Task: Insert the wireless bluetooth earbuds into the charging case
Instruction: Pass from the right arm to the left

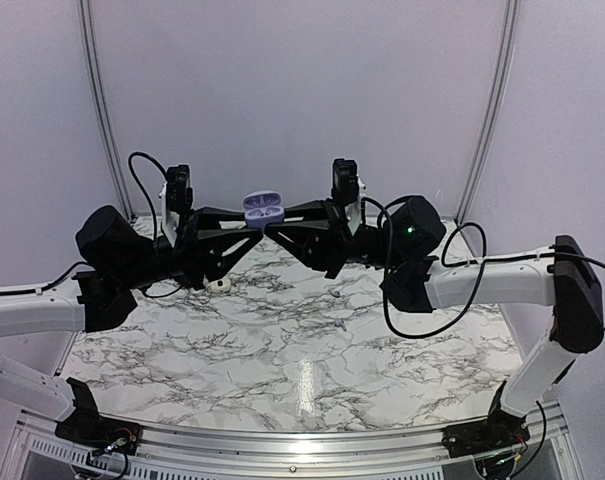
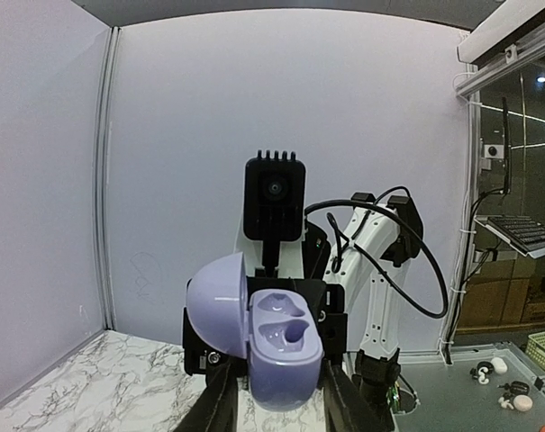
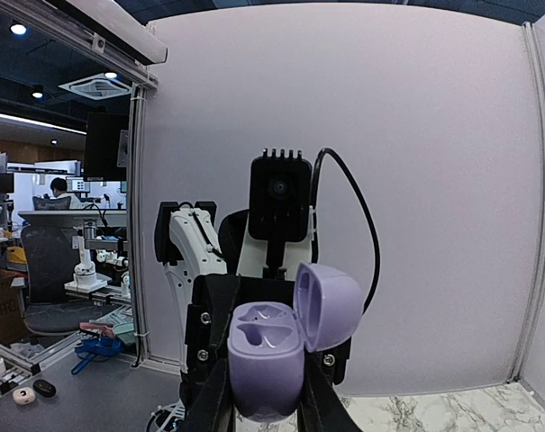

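Note:
The lilac charging case [image 1: 263, 207] is held in the air over the far middle of the marble table [image 1: 282, 350], lid open. My left gripper [image 1: 254, 228] and right gripper [image 1: 277, 225] meet under it from either side. In the left wrist view the case [image 2: 286, 346] sits between my left fingers [image 2: 220, 407], both sockets empty. In the right wrist view the case [image 3: 265, 360] sits between my right fingers [image 3: 313, 409], lid hinged to the right. A tiny pale bud [image 1: 336, 294] lies on the table. No bud is in either gripper.
A small white rounded object [image 1: 218, 285] lies on the table under the left arm. Each wrist view shows the other arm's camera [image 2: 275, 196] [image 3: 280, 198] close behind the case. Small black and white items [image 2: 511, 396] lie on a grey surface outside the enclosure.

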Available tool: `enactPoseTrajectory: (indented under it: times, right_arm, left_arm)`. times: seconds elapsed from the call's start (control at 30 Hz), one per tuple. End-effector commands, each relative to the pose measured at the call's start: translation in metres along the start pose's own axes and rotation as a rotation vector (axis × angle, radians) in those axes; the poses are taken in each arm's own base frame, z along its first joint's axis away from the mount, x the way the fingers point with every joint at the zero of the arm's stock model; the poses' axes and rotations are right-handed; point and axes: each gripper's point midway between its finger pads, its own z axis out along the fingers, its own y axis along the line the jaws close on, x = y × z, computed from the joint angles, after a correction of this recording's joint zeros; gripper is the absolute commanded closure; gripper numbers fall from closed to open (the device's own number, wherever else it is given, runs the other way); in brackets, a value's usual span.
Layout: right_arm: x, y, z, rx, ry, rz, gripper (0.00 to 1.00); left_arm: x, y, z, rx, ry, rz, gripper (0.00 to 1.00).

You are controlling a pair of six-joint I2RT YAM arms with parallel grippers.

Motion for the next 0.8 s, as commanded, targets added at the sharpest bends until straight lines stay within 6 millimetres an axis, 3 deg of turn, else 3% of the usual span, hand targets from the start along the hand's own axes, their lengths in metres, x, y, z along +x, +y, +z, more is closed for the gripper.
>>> enactPoseTrajectory:
  times: [0.0,0.47,0.77]
  right_arm:
    - [-0.002,0.004,0.004,-0.014,-0.016,-0.003,1.00]
    - [0.004,0.003,0.004,-0.008,-0.007,-0.001,1.00]
    - [0.007,0.002,0.003,-0.005,-0.005,0.001,1.00]
  left_arm:
    - [-0.022,-0.004,0.004,0.016,-0.065,0.020,0.64]
    - [-0.023,-0.002,0.005,0.010,-0.070,0.005,0.74]
    - [-0.023,-0.001,0.006,0.006,-0.073,-0.017,0.69]
